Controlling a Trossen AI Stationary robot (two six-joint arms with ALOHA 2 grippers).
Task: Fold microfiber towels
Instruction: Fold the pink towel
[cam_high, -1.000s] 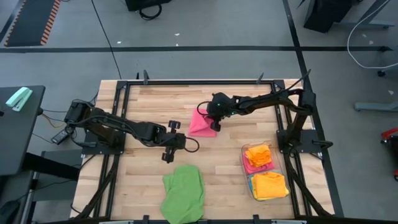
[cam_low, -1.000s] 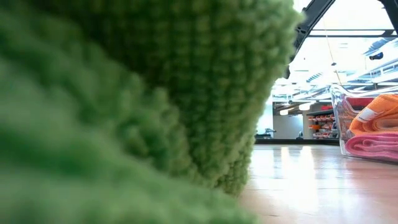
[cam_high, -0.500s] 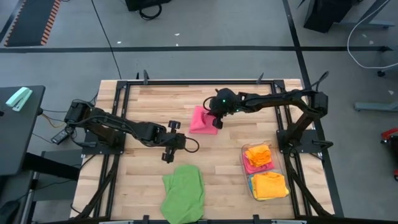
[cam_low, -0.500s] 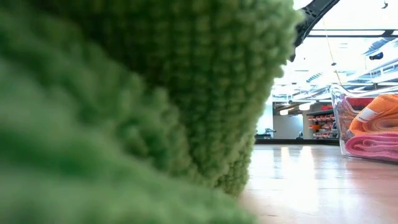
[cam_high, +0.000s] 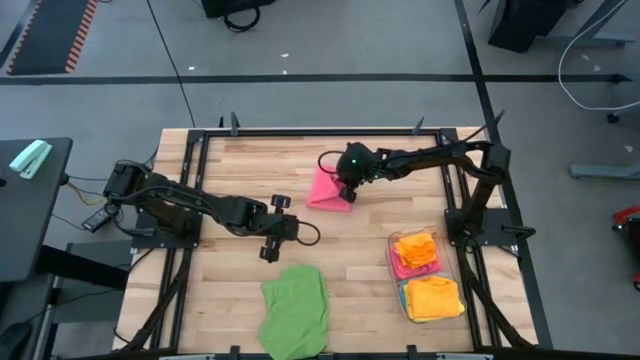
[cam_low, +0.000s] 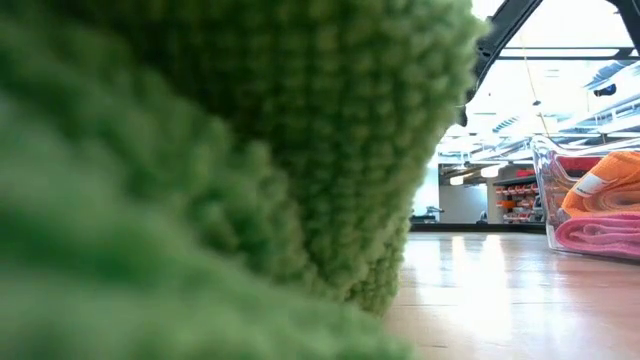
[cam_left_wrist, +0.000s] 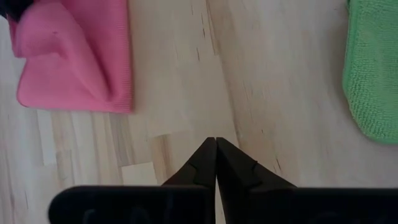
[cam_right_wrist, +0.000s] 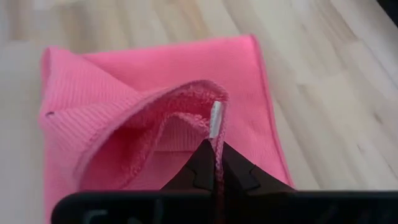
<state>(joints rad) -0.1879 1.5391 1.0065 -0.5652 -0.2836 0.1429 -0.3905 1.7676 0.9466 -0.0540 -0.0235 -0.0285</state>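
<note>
On the left, the left gripper (cam_high: 272, 243) hangs over bare table (cam_high: 240, 180), fingers pressed together on nothing. Just near of it lies the crumpled green towel (cam_high: 294, 310) at the table's near edge. At centre-far, the right gripper (cam_high: 345, 193) pinches a raised fold of the pink towel (cam_high: 325, 190). Near right, the clear bin (cam_high: 398, 283) holds folded orange and pink towels (cam_high: 436, 296).

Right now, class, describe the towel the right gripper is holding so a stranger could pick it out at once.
On the wooden table, look toward the far middle, where the right gripper is shut on the pink towel. It is the only pink cloth lying outside the clear bin, partly folded.
</note>
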